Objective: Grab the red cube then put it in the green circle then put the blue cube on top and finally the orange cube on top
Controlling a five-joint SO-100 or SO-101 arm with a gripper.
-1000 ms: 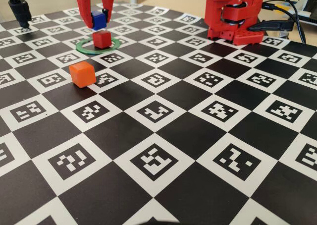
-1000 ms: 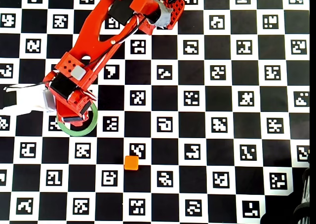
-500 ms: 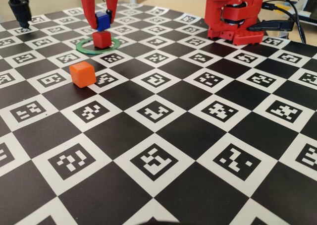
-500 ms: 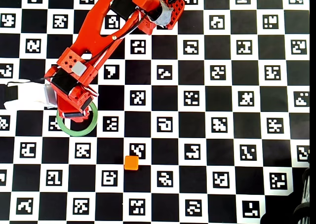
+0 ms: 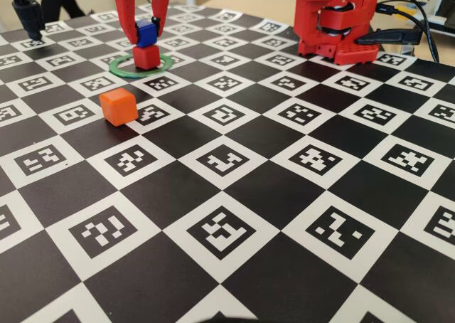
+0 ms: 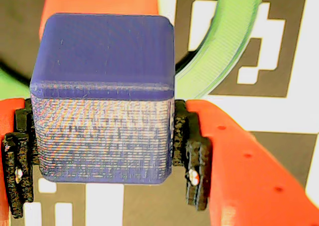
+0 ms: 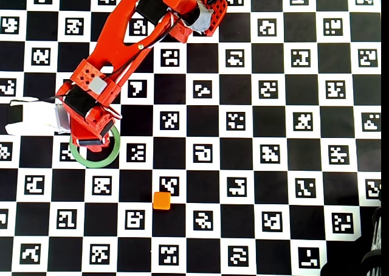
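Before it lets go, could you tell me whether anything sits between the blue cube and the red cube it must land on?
Nothing visible does. The blue cube, held between the fingers, sits directly above the red cube inside the green circle.

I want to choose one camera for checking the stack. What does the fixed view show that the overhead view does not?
Only the fixed view shows the blue cube between the jaws, directly above the red cube. Only the overhead view shows the whole arm covering both cubes. Both show the green circle and the orange cube lying apart from it.
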